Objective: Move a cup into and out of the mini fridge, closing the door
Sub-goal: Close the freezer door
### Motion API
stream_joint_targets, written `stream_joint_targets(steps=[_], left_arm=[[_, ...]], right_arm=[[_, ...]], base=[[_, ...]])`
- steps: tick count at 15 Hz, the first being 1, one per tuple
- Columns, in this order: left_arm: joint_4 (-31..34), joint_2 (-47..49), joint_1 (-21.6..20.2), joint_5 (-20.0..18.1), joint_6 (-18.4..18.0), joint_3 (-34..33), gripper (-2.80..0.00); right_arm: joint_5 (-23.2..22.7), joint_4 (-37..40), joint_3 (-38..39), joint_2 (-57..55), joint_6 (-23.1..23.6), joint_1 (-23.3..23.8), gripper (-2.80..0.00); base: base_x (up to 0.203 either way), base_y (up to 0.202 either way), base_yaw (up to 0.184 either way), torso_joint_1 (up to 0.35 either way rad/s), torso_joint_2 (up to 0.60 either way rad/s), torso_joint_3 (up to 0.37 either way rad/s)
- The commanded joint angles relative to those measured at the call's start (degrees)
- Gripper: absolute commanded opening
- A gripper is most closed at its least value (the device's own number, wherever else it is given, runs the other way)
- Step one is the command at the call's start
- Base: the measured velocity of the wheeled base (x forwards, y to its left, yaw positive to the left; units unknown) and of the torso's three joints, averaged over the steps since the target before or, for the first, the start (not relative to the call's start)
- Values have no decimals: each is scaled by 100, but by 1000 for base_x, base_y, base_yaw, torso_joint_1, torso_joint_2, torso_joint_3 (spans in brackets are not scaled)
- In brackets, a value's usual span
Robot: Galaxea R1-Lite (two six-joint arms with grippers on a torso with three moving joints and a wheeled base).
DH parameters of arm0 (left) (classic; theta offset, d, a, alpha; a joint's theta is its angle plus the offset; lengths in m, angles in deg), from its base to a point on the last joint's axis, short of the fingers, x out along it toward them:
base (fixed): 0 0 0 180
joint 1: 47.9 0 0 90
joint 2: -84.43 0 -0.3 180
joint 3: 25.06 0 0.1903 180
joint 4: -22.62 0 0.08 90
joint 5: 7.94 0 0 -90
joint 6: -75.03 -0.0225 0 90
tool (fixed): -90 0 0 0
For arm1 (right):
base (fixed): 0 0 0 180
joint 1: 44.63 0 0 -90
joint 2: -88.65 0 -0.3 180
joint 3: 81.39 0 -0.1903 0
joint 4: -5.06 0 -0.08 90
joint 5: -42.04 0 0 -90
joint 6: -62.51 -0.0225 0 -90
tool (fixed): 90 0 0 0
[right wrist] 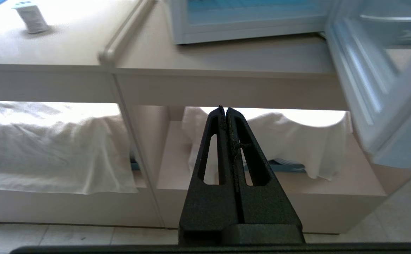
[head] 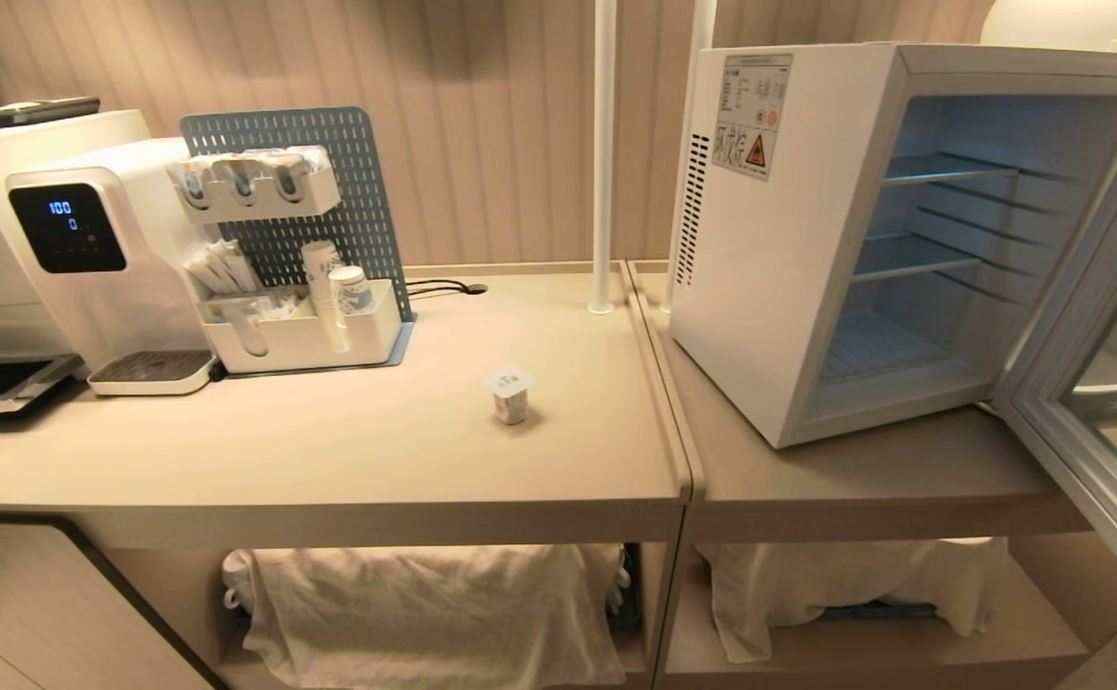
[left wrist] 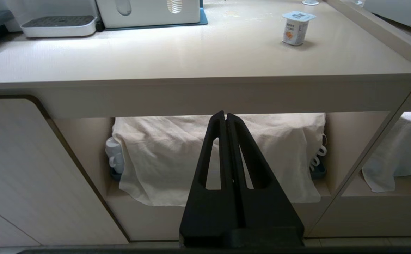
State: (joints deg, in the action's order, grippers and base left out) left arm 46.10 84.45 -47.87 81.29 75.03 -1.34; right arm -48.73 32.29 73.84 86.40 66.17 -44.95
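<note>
Head view, cup [head: 510,394] on counter, door [head: 1095,383] cut off

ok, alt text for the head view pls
A tiny white plastic cup with a square foil lid stands alone on a beige counter, left of a white boxy mini fridge whose glass-windowed door hangs open. Its wire shelves look empty; no arm shows.

The cup [head: 509,394] is set on the counter [head: 329,460], left of the mini fridge [head: 788,249]; the door [head: 1095,383] is swung open rightward.
</note>
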Motion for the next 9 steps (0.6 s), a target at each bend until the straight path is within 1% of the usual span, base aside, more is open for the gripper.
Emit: stream_joint_targets(steps=[1, 9], left_arm=[[-3, -2, -2, -2, 0, 0, -280], [-3, -2, -2, -2, 0, 0, -280]], right_arm=[[-2, 1, 0, -21, -3, -2, -280], [-2, 1, 0, -21, -5, -2, -280]], base=[[0, -197, 0, 2, 7, 5], [0, -195, 0, 3, 5, 3]])
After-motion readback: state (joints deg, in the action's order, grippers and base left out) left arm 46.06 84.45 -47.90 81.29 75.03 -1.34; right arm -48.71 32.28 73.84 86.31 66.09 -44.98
